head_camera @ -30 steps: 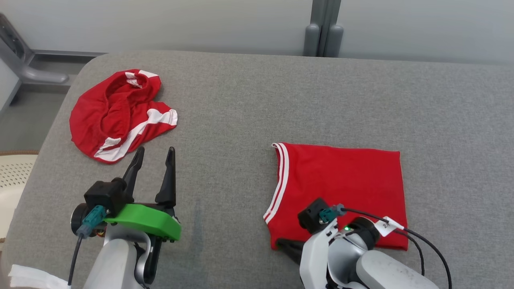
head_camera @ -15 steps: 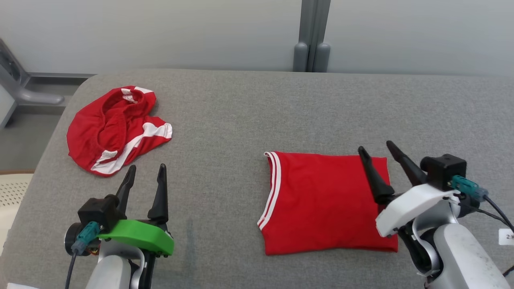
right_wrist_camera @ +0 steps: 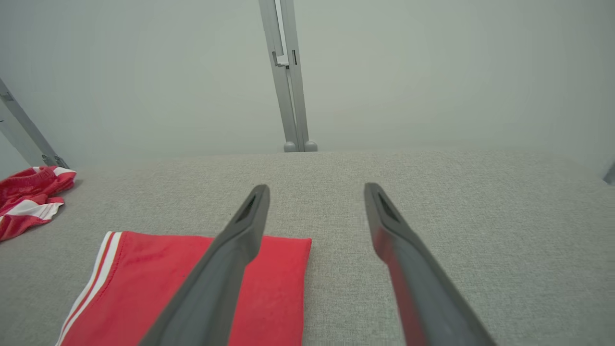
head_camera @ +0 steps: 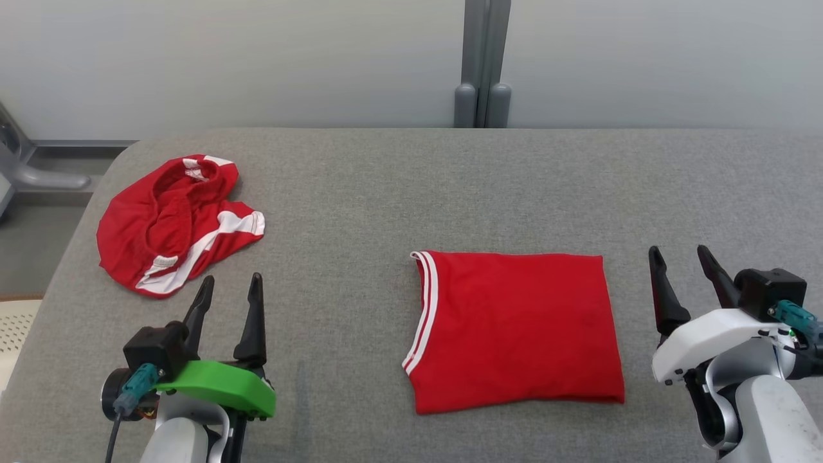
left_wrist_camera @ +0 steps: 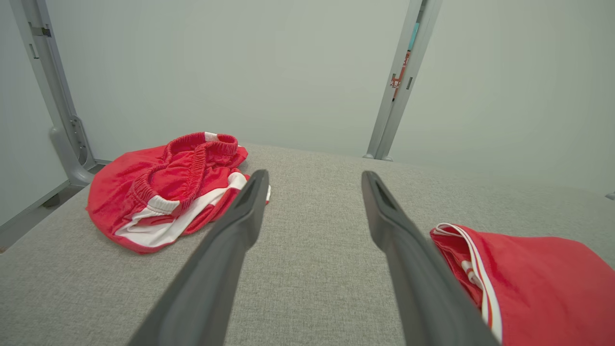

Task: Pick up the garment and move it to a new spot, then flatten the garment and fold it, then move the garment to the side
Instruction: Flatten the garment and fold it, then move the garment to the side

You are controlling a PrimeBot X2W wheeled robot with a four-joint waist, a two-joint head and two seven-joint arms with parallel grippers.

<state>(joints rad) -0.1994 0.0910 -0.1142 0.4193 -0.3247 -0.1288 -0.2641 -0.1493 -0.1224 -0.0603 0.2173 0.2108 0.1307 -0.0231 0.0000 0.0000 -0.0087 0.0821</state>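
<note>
Two red pieces lie on the grey fabric-covered surface [head_camera: 360, 193]. At the upper left sits a crumpled red cloth with white stripes [head_camera: 173, 222]. Below it, the left end effector [head_camera: 232, 278] has its fingers spread wide and holds nothing. Right of centre, the folded red garment with white-striped trim [head_camera: 514, 328] lies flat. At the lower right, the right end effector [head_camera: 678, 251] stands just beside the garment's right edge, equally wide apart and empty.

Folded red garment [left_wrist_camera: 543, 283]: cut off by right and bottom edges in left wrist view, by bottom edge in right wrist view. Crumpled red garment [right_wrist_camera: 26, 199]: cropped at that view's left. Sticker [left_wrist_camera: 405, 61] on post [left_wrist_camera: 384, 125]: too small to read.
</note>
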